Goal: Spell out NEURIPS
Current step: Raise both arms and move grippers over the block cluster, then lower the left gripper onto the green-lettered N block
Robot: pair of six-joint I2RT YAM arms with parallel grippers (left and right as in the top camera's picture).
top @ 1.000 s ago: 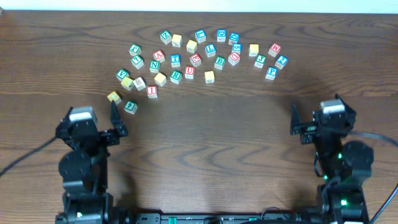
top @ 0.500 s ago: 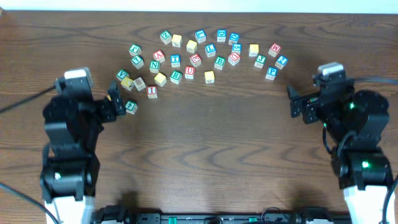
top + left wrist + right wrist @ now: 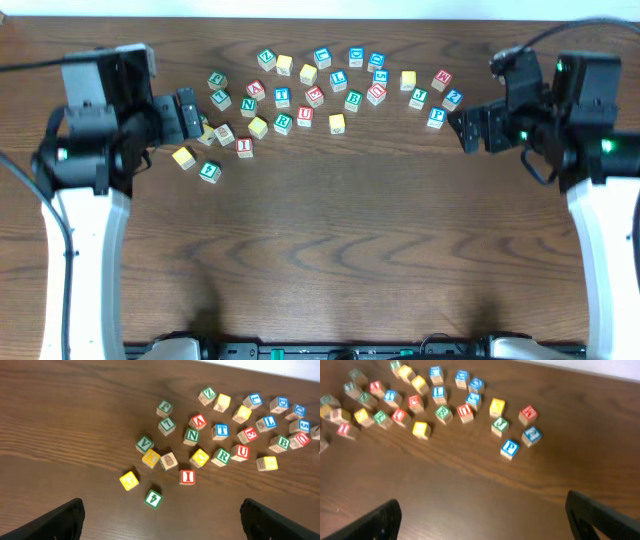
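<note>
Cubes (image 3: 338, 81) with coloured letters lie scattered in a loose band across the upper middle of the overhead view, on a dark wooden table (image 3: 330, 250). Toward the left of the band the green N (image 3: 248, 105), green R (image 3: 283, 122) and red U (image 3: 304, 115) sit close together, with the red I (image 3: 244, 147) just below them, a little apart. The blue P (image 3: 435, 117) lies at the band's right end, well apart from those four. The E and S I cannot pick out for sure. The left pincer (image 3: 160, 520) hangs by the left edge of the scatter, its fingertips at the bottom corners of its own camera's view, spread wide and gripping nothing. The right pincer (image 3: 485, 517) hangs at the upper right, near the blue P, equally wide and empty.
</note>
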